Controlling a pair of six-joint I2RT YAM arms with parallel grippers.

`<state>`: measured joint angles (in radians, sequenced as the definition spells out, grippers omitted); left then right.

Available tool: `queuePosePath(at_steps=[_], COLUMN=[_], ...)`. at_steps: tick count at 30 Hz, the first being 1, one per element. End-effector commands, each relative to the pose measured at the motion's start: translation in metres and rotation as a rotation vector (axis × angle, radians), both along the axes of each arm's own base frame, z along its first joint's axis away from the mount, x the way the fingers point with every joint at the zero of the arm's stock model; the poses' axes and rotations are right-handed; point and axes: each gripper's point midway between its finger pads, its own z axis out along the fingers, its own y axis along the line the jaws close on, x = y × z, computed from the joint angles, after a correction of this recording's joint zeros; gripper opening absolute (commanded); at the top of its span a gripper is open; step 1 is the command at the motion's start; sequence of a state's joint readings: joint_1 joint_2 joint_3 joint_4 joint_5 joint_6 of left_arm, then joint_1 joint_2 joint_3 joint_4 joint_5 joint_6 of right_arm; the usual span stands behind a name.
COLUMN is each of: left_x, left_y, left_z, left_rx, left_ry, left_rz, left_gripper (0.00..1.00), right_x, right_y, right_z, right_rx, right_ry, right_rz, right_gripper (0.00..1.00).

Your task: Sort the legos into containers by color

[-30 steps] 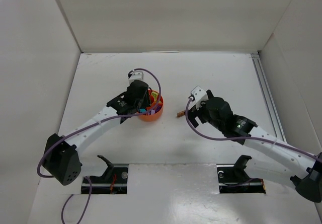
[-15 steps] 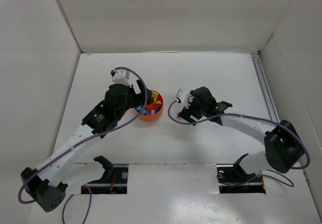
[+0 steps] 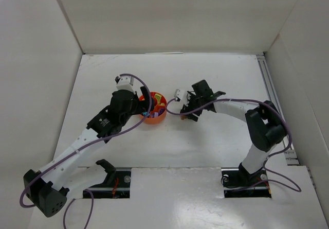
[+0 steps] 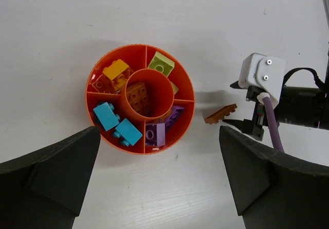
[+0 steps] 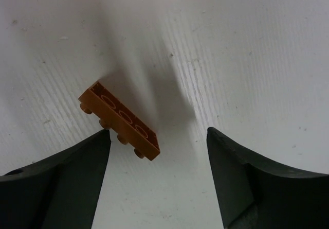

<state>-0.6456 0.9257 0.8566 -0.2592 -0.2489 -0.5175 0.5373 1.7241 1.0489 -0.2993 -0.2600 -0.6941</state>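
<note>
I am seeing only one loose piece. A flat brown plastic lego plate (image 5: 119, 121) is lying on the white table (image 5: 257, 43), near the round orange plastic dish (image 4: 90, 85) but apart from it, on the side toward the right arm.

The right gripper (image 5: 157, 136) is hanging low over that plate with its jaws partly spread. The plate is sitting between them, close to one finger and with a clear gap to the other, so nothing is clamped. The left gripper (image 4: 159, 136) is hovering above the dish with its jaws spread wide, carrying nothing.

Inside the dish, the teal bricks (image 4: 106, 116) are sharing one wedge and the purple bricks (image 4: 155, 134) the next. A yellow-green brick (image 4: 161, 63) and an orange-yellow brick (image 4: 117, 69) are sitting in wedges of their own, and the brown bricks (image 4: 138, 98) are lying in the central hub (image 4: 163, 92).

I am judging the sort nearly finished, with the pick of the brown plate in hand. The plate is thin and lying skewed to the jaws, so the next move is calling for centring over it, staying low and pinching squarely. After that comes a lift toward the hub, once the left arm is giving room.
</note>
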Motion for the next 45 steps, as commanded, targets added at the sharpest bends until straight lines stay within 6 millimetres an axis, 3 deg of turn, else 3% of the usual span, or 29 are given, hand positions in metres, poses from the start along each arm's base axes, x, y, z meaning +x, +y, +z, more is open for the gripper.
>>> queuePosePath(at_steps=[1, 9, 11, 17, 21, 25, 27, 29, 30, 32, 34, 37, 45], left_x=[0.007, 0.005, 0.005, 0.002, -0.001, -0.011, -0.021, -0.027, -0.029, -0.042, -0.045, -0.047, -0.081], left_y=[0.005, 0.007, 0.007, 0.006, -0.005, -0.033, -0.059, -0.072, -0.079, -0.094, -0.104, -0.11, -0.129], left_z=[0.015, 0.011, 0.011, 0.016, 0.02, 0.025, 0.039, 0.037, 0.049, 0.056, 0.061, 0.062, 0.067], left_rx=[-0.017, -0.01, -0.01, -0.024, -0.051, -0.113, -0.188, -0.216, -0.262, -0.336, -0.376, -0.43, -0.426], left_ry=[-0.045, -0.035, -0.035, -0.047, -0.05, -0.069, -0.101, -0.104, -0.134, -0.118, -0.121, -0.111, -0.174], left_rz=[0.044, 0.044, 0.044, 0.034, -0.029, -0.188, -0.343, -0.43, -0.46, -0.558, -0.609, -0.615, -0.857], left_gripper=[1.0, 1.0, 1.0, 1.0, 1.0, 1.0, 1.0, 1.0, 1.0, 1.0, 1.0, 1.0, 1.0], right_x=[-0.003, -0.01, -0.013, -0.022, -0.024, -0.044, -0.064, -0.087, -0.097, -0.106, -0.12, -0.123, -0.138], right_y=[0.013, 0.015, 0.019, 0.026, 0.034, 0.037, 0.038, 0.055, 0.056, 0.06, 0.065, 0.068, 0.088], right_z=[0.003, -0.016, -0.016, 0.002, 0.043, 0.096, 0.126, 0.151, 0.168, 0.178, 0.19, 0.201, 0.211], right_rx=[0.017, -0.029, -0.03, 0.006, 0.123, 0.246, 0.33, 0.44, 0.478, 0.503, 0.533, 0.555, 0.595], right_ry=[0.022, 0.084, 0.084, 0.047, -0.061, -0.167, -0.21, -0.226, -0.256, -0.271, -0.275, -0.291, -0.223], right_rz=[0.065, 0.078, 0.09, 0.129, 0.131, 0.145, 0.178, 0.245, 0.258, 0.247, 0.242, 0.212, 0.295], right_gripper=[0.76, 0.55, 0.35, 0.06, 0.01, 0.01, 0.01, 0.01, 0.01, 0.01, 0.01, 0.03, 0.04])
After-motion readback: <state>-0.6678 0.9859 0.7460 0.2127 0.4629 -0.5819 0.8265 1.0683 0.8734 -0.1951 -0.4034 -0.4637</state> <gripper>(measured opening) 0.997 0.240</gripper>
